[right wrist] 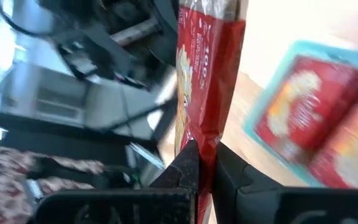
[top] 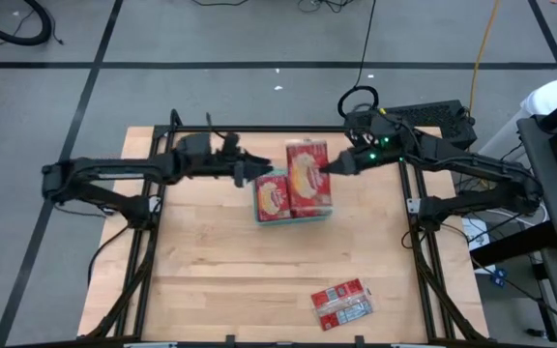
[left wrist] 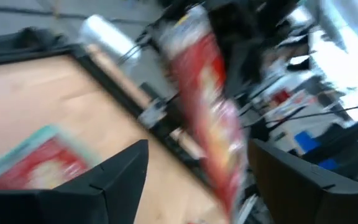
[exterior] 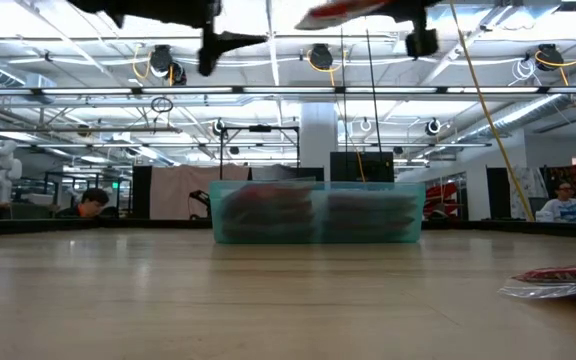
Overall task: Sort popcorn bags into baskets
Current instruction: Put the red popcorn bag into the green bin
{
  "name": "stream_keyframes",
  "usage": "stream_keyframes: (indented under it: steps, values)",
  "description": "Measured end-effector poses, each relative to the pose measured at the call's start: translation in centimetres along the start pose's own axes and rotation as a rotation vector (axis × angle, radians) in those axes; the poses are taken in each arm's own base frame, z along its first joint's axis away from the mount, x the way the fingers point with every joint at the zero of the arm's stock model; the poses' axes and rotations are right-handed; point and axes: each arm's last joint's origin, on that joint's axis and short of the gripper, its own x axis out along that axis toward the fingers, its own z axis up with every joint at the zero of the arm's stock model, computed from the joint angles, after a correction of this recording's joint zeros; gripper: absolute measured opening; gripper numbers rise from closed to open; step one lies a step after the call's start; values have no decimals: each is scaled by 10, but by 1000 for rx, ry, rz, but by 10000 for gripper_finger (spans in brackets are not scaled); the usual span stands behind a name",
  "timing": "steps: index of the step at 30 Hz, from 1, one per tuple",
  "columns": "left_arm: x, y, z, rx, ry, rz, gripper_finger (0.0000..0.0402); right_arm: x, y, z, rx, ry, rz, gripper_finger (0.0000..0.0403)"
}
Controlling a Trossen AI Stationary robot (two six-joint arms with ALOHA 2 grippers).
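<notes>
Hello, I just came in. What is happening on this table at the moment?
Two dark robot arms are sorting flat red popcorn packets into a shallow teal-green tray on the wooden table. The right gripper is shut on one red packet, held in the air above the tray. The left gripper is open beside it and holds nothing. Packets already lie in the tray, and another packet waits near the table's front edge.

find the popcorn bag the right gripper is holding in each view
High view: the held popcorn bag hangs above the teal tray, pinched at one edge by the right gripper.
Low view: only its red edge shows at the top, above the tray.
Left wrist view: blurred red strip beyond the open left gripper.
Right wrist view: upright at centre, clamped.
Shared landmark: the teal tray.
</notes>
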Motion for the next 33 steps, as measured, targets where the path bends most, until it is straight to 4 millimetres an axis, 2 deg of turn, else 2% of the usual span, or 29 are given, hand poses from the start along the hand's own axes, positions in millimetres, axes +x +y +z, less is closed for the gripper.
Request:
stream_keyframes:
  steps: [3,6,12,18,23,33]
  values:
    - [-20,2,5,-15,39,79,261,9,-1,12,34,-46,34,5]
    - [-38,4,5,-66,86,158,246,20,-11,18,67,-40,-4,5]
    - [-59,11,-9,-101,252,318,220,38,-37,27,12,13,-119,5]
    - [-64,16,-22,-92,378,403,201,51,-62,39,-119,50,-203,5]
    - [-67,20,-27,-175,414,468,191,60,-79,42,-159,101,-240,8]
    - [-66,17,-31,-117,425,465,191,65,-124,13,40,173,-326,10]
